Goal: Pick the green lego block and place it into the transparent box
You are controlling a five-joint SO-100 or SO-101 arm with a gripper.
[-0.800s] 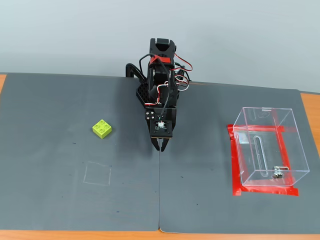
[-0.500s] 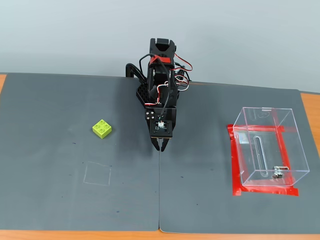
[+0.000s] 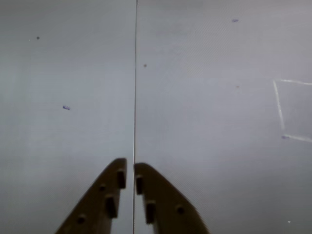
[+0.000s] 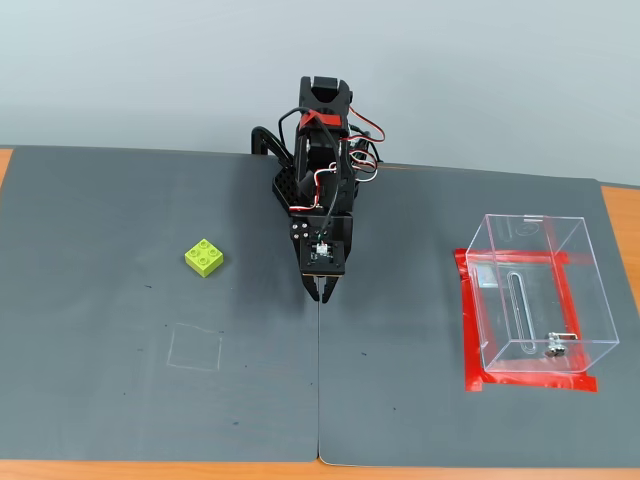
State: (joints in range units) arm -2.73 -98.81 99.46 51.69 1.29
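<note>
Clenched, empty pincer [image 3: 130,168] fills the wrist view's bottom centre; brick [image 4: 204,258] mid-left, box [image 4: 535,295] right on tabletop [image 4: 120,400].

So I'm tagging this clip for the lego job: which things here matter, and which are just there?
Belongs to the job:
green lego block
transparent box
gripper, shut and empty

Just there:
red tape around the box
chalk square on the grey mat

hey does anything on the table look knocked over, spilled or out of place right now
Nothing stands out. The green lego block sits studs-up on the mat, the transparent box stands upright inside its red tape, and the hand is shut and empty between them.
</note>
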